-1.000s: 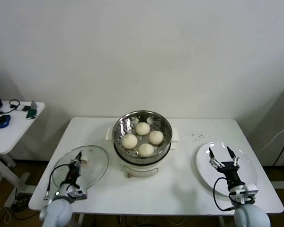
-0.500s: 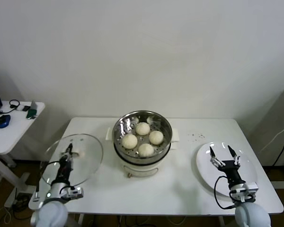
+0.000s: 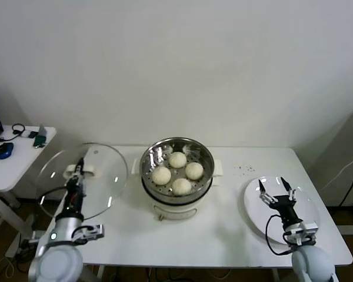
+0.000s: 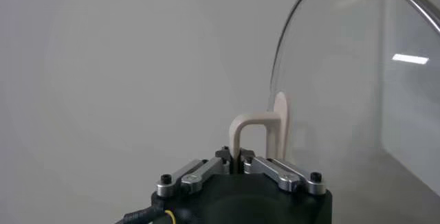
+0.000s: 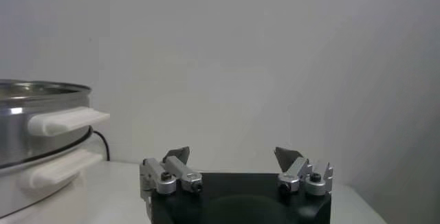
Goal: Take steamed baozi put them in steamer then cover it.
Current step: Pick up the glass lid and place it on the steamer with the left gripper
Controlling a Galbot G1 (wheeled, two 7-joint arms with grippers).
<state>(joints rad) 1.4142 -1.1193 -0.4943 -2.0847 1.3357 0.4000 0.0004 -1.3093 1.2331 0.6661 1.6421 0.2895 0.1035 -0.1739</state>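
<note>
The round clear glass cover hangs tilted above the counter, left gripper fingers clamped on its cream handle, apparently for carrying to the stainless steamer, where four baozi sit. Right gripper idles, fingers apart, over the white plate.

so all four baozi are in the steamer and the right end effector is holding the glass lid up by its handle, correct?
Wrong arm. The left end effector is shut on the handle of the glass lid, lifted beside the steamer; the head and left wrist views show it. The right end effector hangs open and empty over the white plate. The four baozi are indeed in the steamer.
</note>
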